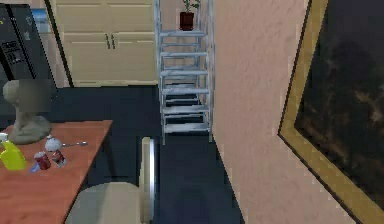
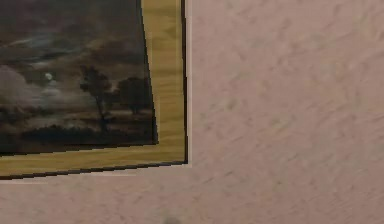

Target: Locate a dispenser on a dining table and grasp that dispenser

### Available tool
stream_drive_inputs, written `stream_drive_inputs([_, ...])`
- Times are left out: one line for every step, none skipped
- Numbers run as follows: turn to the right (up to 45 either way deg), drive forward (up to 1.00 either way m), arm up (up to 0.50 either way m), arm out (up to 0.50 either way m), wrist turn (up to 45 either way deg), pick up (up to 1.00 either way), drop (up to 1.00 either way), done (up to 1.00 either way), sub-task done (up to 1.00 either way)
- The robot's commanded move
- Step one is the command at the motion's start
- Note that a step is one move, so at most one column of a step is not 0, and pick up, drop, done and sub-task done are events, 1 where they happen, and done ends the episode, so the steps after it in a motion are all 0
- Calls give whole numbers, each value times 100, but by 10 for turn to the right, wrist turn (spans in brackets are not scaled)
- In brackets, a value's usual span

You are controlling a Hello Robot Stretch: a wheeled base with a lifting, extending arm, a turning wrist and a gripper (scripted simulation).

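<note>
In the forward view the wooden desk (image 1: 85, 140) lies at eight o'clock. A yellow-green bottle (image 1: 10, 155), possibly the dispenser, stands at the desk's nine o'clock edge, with small red-and-white things (image 1: 50, 152) just beside it and a grey bust (image 1: 25, 105) at its twelve o'clock. The tool's state cannot be told.

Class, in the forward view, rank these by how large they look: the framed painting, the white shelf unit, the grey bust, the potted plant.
1. framed painting, though it hangs nearest the camera, which makes it look bigger
2. white shelf unit
3. grey bust
4. potted plant
</note>
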Motion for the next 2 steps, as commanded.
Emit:
stream_drive_inputs([90, 0, 0, 0, 0, 0, 0, 0, 0])
stream_drive_inputs([0, 55, 0, 0, 0, 0, 0, 0, 0])
